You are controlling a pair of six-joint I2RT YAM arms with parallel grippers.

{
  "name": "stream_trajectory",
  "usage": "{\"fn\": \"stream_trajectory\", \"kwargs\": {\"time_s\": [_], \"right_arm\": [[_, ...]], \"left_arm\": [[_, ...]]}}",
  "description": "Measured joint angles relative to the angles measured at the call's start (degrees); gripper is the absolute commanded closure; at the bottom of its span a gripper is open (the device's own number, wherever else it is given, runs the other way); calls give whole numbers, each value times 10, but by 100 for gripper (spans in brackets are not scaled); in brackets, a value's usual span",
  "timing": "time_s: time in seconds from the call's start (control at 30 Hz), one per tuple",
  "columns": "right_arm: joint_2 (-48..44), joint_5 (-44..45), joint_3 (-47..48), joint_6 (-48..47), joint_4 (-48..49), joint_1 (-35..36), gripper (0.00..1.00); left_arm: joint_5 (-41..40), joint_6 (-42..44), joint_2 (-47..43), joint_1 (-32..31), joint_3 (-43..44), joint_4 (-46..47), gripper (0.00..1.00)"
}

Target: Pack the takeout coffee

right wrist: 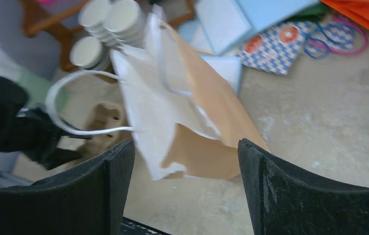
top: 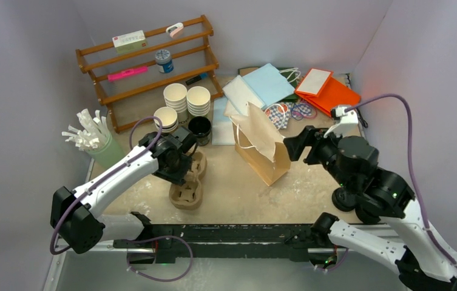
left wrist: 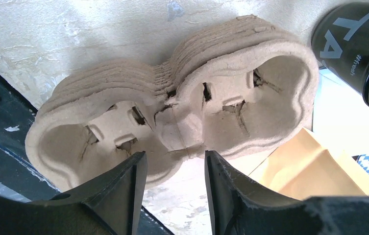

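Observation:
Three stacks of white paper cups (top: 175,95) stand at the back left by the rack; they also show blurred in the right wrist view (right wrist: 109,17). I see black lids at the right. A kraft paper bag (top: 263,148) with white handles stands leaning mid-table, also in the right wrist view (right wrist: 207,117). My left gripper (top: 184,159) is open and empty, its jaws at the near rim of a stack of pulp cup trays (left wrist: 172,98). My right gripper (top: 291,145) is open and empty, just right of the bag, facing it (right wrist: 184,147).
A black cup (top: 199,127) with white print stands beside the trays (top: 187,191), also in the left wrist view (left wrist: 358,49). A wooden rack (top: 147,60) is at the back left. A green holder of white stirrers (top: 95,142) is at the left. Blue (top: 268,82) and orange (top: 329,91) bags lie behind.

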Motion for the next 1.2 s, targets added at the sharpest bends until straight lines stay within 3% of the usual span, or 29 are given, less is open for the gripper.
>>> {"fn": "stream_trajectory", "kwargs": {"time_s": [0.2, 0.43, 0.53, 0.63, 0.7, 0.83, 1.03, 1.2], "right_arm": [[58, -170, 108, -33, 23, 0, 42], [136, -294, 113, -40, 67, 27, 46], [185, -285, 142, -45, 73, 91, 46], [252, -236, 196, -61, 81, 214, 54], [300, -206, 227, -74, 96, 285, 65], [350, -165, 216, -79, 114, 342, 100], [286, -123, 33, -59, 169, 339, 100], [290, -122, -29, -41, 207, 339, 100]], "left_arm": [[7, 0, -9, 0, -2, 4, 52], [6, 9, -9, 0, -3, 4, 49], [6, 10, -9, 0, -7, 4, 49], [6, 10, -9, 0, -14, 4, 49], [6, 11, -9, 0, -16, 4, 48], [6, 11, -10, 0, -17, 4, 48], [5, 10, -11, 0, -17, 3, 47], [-3, 8, -22, 3, -20, 2, 47]]}}
